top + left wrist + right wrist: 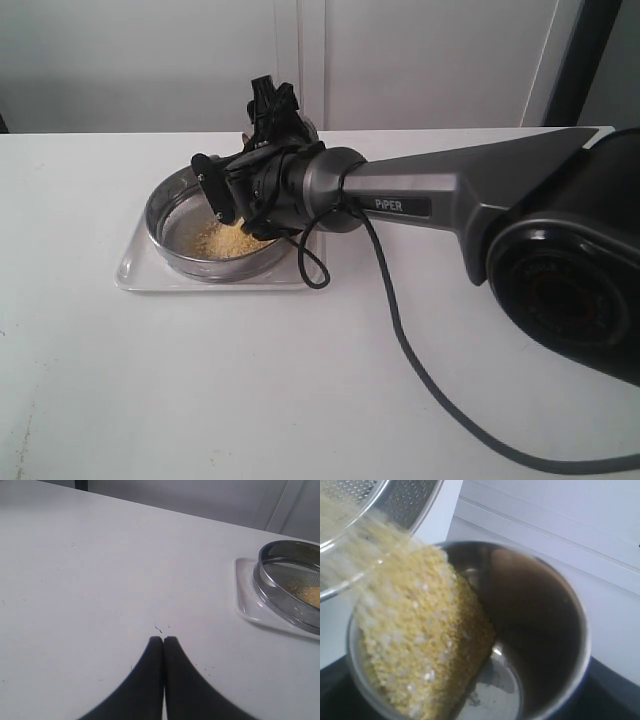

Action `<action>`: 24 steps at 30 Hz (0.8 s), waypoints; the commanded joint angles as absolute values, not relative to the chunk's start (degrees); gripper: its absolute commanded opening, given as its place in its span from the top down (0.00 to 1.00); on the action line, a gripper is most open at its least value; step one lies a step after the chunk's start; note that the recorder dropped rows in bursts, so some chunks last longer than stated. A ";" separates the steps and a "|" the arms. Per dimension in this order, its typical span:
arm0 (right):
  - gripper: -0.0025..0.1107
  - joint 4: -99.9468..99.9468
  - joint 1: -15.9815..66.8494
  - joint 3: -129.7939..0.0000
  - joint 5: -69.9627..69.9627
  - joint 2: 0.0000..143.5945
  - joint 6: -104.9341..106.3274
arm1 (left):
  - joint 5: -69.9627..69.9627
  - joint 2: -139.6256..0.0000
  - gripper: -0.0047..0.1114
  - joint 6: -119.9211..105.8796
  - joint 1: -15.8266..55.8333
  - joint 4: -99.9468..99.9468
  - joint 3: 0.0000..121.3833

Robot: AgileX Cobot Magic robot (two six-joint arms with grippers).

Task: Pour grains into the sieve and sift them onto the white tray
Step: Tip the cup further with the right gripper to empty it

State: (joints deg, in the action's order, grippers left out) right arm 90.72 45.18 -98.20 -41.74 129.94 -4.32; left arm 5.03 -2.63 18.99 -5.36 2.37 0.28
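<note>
Steel cup point(540, 630) clamped in right end effector point(232, 195), tipped over sieve point(165, 205) so grains point(420, 645) slide into it, piling there; sieve sits in white tray point(135, 270) to catch siftings. Left end effector point(163, 641) pressed together, idle above table point(75, 580), clear of pour.

White table point(200, 390), white tray point(130, 272) lying flat on it, black cable point(392, 322) trailing across.

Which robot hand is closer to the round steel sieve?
Right. The right gripper tips a steel cup over the round steel sieve; the left gripper sits apart, beside it.
</note>
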 commanded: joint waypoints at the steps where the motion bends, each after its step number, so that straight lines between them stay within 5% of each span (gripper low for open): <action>1: 0.98 95.15 45.55 -98.75 -43.74 129.49 -2.35 | 4.55 -2.63 0.96 18.78 -5.48 2.16 0.00; 24: 0.98 99.95 46.50 -98.75 -43.84 129.49 -1.34 | 4.55 -2.63 0.96 18.78 -5.48 2.16 0.00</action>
State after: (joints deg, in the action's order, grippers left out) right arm 98.97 46.28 -98.20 -42.81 129.94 -2.38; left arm 5.03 -2.63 18.99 -5.36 2.37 0.28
